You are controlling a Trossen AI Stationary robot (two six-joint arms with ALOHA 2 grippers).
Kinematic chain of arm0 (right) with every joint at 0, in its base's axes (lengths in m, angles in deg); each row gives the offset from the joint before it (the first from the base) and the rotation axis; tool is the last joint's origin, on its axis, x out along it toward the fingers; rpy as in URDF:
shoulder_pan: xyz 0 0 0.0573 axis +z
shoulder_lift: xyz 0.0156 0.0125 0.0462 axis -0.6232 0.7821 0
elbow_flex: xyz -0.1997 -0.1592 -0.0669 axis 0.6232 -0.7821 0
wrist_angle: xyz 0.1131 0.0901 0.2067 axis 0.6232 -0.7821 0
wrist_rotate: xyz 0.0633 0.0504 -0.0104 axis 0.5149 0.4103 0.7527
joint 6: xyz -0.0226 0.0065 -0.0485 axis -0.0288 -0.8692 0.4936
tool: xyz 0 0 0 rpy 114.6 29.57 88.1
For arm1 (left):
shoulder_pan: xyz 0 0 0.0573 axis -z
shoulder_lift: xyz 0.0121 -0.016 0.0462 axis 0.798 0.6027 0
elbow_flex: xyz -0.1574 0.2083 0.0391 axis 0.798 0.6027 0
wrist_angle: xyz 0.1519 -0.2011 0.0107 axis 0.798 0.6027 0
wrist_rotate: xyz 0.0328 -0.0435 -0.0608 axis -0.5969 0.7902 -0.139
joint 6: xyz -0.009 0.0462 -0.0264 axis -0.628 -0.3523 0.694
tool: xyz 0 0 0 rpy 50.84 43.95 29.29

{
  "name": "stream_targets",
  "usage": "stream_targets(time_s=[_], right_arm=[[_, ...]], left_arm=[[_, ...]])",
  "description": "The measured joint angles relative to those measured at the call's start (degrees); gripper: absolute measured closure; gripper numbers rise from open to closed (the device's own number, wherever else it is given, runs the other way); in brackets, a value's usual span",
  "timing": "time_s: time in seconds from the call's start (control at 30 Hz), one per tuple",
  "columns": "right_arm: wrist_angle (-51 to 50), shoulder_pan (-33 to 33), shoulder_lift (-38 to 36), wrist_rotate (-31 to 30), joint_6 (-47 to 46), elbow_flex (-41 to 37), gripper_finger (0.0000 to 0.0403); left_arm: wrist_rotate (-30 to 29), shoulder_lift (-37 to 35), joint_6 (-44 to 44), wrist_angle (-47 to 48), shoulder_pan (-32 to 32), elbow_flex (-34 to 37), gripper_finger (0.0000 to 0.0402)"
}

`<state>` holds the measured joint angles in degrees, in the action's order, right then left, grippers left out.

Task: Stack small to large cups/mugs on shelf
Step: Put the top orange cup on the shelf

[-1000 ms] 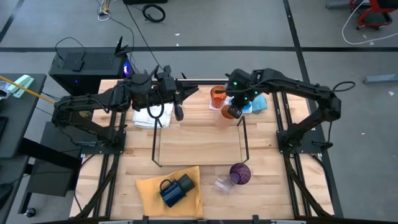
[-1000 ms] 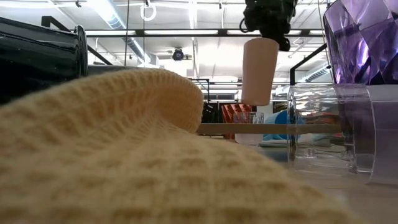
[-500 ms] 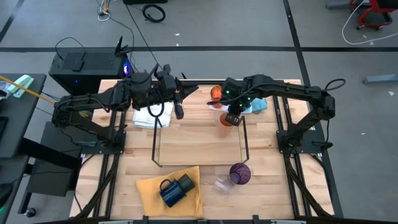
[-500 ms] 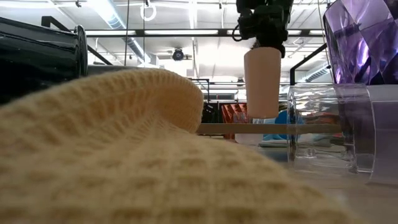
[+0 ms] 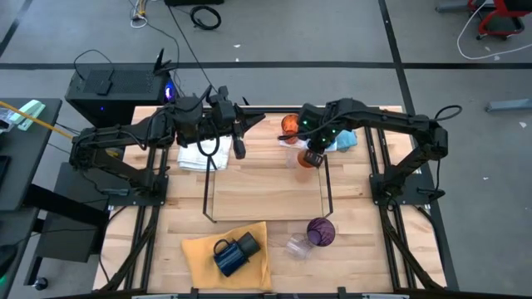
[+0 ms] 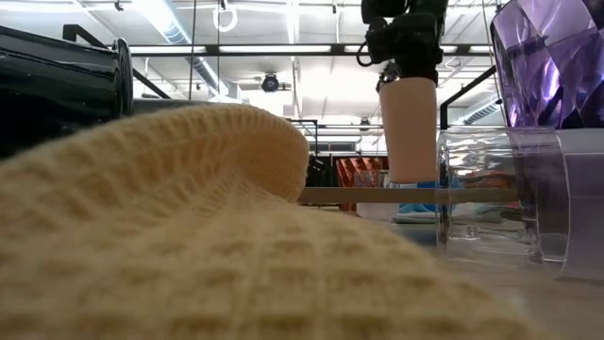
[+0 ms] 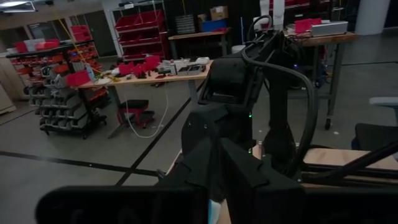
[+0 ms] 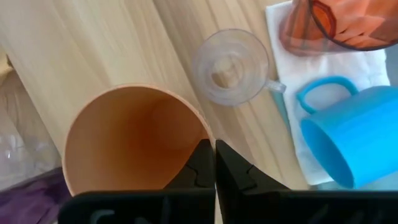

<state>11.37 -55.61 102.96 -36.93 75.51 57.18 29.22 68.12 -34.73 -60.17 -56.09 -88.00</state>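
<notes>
Left gripper (image 5: 241, 139) hangs above the shelf's (image 5: 266, 187) far left corner, beside a white cloth (image 5: 196, 154); whether its fingers are parted cannot be told. Right gripper (image 8: 214, 163) is closed on the rim of an upright orange cup (image 8: 132, 138), one finger inside the wall and one outside, so the cup hangs directly below it at the shelf's far right corner. In the low view the cup's (image 6: 409, 129) base sits at board level; contact cannot be confirmed. Just beyond the gripper stands a clear glass (image 8: 231, 66) on bare wood, with a blue mug (image 8: 349, 135) and another orange cup (image 8: 339, 23) on white cloth.
</notes>
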Motion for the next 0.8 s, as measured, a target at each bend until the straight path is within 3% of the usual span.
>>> stream_targets(time_s=[0.8], right_arm=[[1.6, 1.1, -0.2, 1.1, -4.1, -4.0, 0.0389]], left_arm=[[0.0, 0.0, -0.1, 0.0, -0.3, 0.0, 0.0359]])
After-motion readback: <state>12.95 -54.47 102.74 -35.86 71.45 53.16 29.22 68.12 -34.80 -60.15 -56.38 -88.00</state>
